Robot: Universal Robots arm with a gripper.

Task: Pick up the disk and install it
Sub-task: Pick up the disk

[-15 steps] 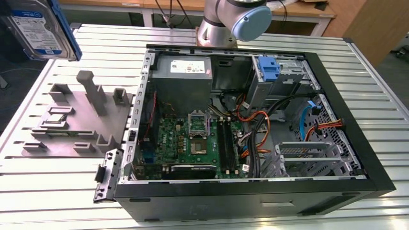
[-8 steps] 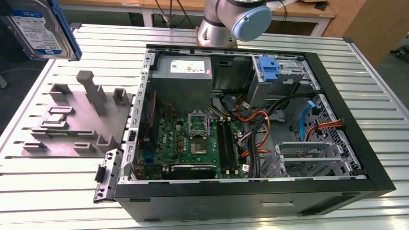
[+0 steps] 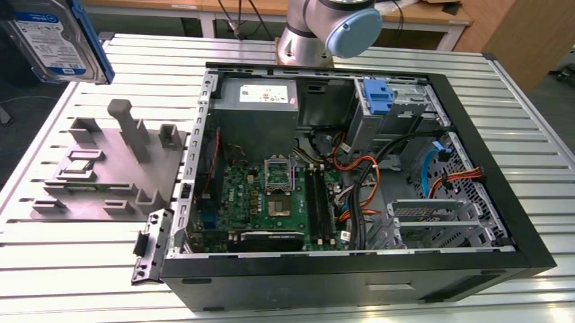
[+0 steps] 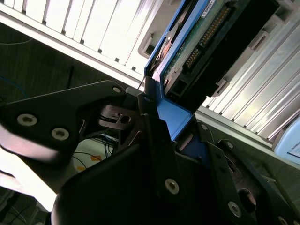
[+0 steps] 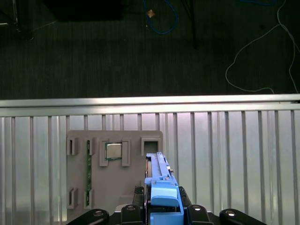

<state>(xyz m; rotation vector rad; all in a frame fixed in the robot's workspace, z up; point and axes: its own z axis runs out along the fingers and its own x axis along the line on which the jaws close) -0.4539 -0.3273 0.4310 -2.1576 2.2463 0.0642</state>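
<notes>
- The disk hangs in the air at the exterior view's far left, above the table. The picture's edge cuts off its top and left.
- In both wrist views the gripper is clamped on the disk's blue carrier. The fingers are partly hidden behind it.
- The disk's underside lies in shadow and is hard to make out.
- The grey holder lies below the disk, to the exterior view's left of the open case.
- The arm is cut off at the far edge.
</notes>
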